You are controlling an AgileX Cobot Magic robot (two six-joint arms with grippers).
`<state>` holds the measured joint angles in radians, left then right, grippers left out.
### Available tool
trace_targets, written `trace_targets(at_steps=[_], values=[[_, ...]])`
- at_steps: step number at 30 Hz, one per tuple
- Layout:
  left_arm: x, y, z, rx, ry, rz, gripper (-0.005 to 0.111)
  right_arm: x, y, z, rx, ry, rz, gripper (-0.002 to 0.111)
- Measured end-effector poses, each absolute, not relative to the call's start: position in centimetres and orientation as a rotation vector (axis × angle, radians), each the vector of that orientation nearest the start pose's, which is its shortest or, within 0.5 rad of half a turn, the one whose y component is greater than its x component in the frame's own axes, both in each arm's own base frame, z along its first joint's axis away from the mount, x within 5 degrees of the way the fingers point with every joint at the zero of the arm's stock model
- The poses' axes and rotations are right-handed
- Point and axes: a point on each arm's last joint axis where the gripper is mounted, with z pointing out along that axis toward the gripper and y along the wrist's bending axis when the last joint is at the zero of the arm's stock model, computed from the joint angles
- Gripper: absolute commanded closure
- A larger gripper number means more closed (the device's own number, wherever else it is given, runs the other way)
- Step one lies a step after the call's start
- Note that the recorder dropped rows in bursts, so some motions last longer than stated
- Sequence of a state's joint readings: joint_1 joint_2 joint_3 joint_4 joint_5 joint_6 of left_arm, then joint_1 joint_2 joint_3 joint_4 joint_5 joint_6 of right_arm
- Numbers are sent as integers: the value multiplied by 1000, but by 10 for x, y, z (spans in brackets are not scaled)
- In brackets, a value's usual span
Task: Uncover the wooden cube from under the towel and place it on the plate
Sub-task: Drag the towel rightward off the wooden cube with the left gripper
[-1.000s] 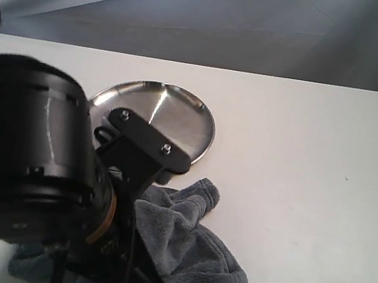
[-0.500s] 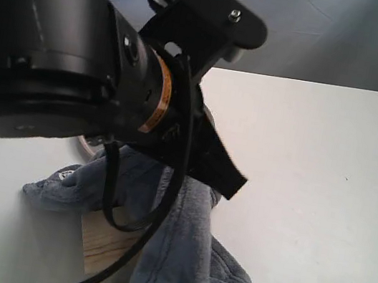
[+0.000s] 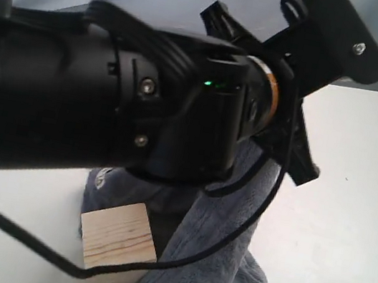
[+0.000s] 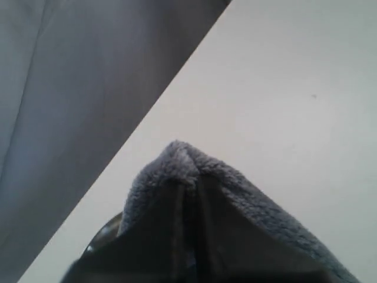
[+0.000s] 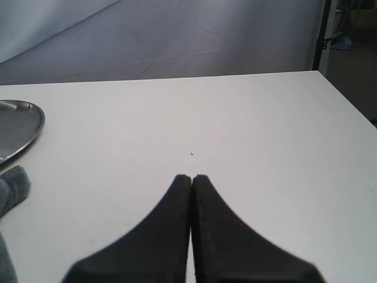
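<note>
- The left gripper point(image 4: 187, 190) was pinched shut on a fold of the towel point(image 3: 216, 262), holding it raised above the counter point(image 3: 351, 212). The rest of the cloth hung down to the counter's near edge.
- The wooden cube point(image 3: 119, 235) sat bare on the counter close to the near edge. It was just beside the hanging cloth, with its top and one side clear.
- The right gripper point(image 5: 191, 184) hovered above bare counter with its jaws pressed together and nothing between them.
- The plate point(image 5: 20, 124) showed in part in the right wrist view, with a towel corner near it.
- The uncovering step looked nearly finished. The next move would likely call for carrying the towel clear, then opening a gripper around the cube and taking it to the plate.
</note>
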<state>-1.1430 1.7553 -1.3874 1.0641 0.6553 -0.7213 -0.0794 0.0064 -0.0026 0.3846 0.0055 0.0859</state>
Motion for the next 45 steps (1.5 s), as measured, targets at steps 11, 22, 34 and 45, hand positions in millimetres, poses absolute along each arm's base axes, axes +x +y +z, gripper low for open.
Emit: trace_targets(at_steps=[11, 22, 34, 45], values=[[233, -400, 311, 975, 1726, -76, 107, 56, -4, 213, 406, 1445, 317, 105], [268, -450, 273, 766, 1886, -323, 107, 56, -4, 213, 406, 1445, 317, 105], [261, -490, 230, 730, 2079, -718, 107, 56, -4, 213, 406, 1445, 317, 105], [256, -491, 211, 718, 2265, -833, 105, 56, -4, 213, 406, 1445, 317, 105]])
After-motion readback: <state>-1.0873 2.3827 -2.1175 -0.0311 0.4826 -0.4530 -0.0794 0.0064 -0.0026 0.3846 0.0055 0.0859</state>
